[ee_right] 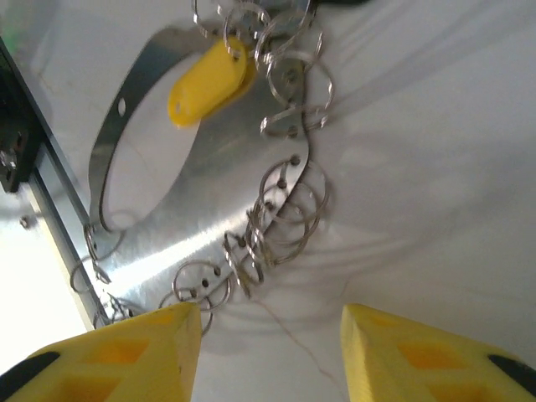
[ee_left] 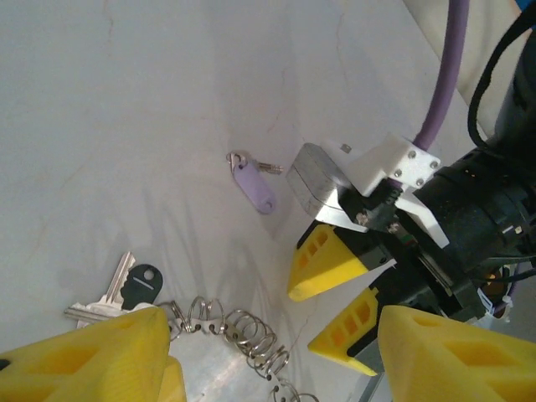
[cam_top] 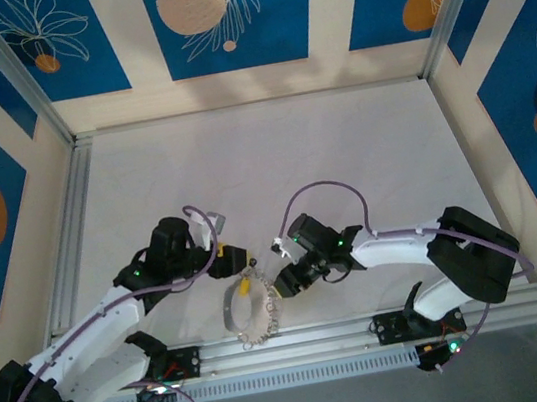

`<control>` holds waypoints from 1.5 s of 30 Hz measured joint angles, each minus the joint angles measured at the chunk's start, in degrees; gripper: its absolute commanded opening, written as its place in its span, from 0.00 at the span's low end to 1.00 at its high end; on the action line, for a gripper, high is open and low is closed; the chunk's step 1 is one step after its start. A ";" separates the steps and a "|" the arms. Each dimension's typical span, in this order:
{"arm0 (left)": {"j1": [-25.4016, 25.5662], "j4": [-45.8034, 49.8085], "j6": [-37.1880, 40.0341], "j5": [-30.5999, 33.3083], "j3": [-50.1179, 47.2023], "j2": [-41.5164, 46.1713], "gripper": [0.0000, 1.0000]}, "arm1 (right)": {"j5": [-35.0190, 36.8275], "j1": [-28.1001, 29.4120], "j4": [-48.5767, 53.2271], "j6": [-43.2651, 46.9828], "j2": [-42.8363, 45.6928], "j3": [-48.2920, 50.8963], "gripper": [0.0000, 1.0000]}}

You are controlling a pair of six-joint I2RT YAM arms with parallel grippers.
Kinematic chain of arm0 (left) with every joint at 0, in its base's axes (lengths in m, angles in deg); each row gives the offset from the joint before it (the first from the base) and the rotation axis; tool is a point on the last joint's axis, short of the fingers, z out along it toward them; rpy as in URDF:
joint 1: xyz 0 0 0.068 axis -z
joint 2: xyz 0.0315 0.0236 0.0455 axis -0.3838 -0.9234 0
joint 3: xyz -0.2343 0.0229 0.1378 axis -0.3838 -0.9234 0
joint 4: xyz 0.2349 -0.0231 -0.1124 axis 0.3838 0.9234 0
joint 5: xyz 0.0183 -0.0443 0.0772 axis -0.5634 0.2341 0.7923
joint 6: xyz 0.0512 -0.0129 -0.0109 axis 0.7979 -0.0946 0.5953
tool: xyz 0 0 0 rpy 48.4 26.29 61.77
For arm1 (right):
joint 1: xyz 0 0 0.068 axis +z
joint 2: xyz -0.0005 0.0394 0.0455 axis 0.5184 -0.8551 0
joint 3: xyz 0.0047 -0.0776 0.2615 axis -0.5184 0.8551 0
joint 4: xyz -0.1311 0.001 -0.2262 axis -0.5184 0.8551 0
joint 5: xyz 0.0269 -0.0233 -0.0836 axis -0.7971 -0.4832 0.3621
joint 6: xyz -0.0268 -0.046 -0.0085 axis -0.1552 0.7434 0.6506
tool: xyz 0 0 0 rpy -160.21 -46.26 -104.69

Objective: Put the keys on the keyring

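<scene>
Two grippers are seen close together over the keyring [ee_right: 180,234], a curved metal band hung with small wire rings, which lies flat on the white table [ee_left: 126,100] near its front edge. The right gripper [ee_right: 268,314] is held low just beside the band's ringed edge, its jaws parted with nothing between them, probably so that one ring can be pinched and steadied. The left gripper [ee_left: 276,335] is poised above the far end of the rings, its jaws likewise spread and empty, placed, it may be judged, to work from the opposite side. A yellow key [ee_right: 209,79] rests on the band with its eye among the rings and seems hooked on, though this cannot be told for sure. The lilac key [ee_left: 254,186] lies loose on the table, apart from the rings and near the right gripper, so it is judged not yet threaded. A silver key [ee_left: 126,289] with a dark head is seen at the end of the rings.
</scene>
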 measured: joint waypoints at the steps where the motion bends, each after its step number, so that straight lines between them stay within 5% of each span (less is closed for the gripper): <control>1: -0.35 -0.76 -0.02 -0.15 -0.20 -0.20 0.65 | -0.26 -0.61 0.04 0.55 -0.52 -0.76 0.46; 4: -1.38 -2.19 -0.31 -0.52 -0.92 -0.55 0.64 | -1.14 -2.16 0.13 2.86 -2.49 -4.22 0.45; 8: -1.81 -1.31 -0.28 -0.42 -1.05 -0.57 0.43 | -3.26 -4.46 -1.33 4.52 -4.20 -7.06 0.43; 12: -0.48 3.93 0.70 2.27 -0.42 -1.33 0.36 | -7.02 -8.98 -5.07 3.04 -3.72 -4.33 0.46; 19: 6.62 9.40 0.02 9.68 1.66 -4.24 0.34 | -8.20 -14.12 -7.50 -0.66 1.68 2.19 0.65; 29: 10.45 9.46 -2.03 15.89 5.57 -15.28 0.31 | -6.93 -18.43 -9.55 -1.57 10.69 5.20 0.79; 45: 14.25 7.19 -4.92 20.00 9.79 -25.79 0.30 | -7.67 -24.46 -10.58 -1.79 15.93 10.78 0.82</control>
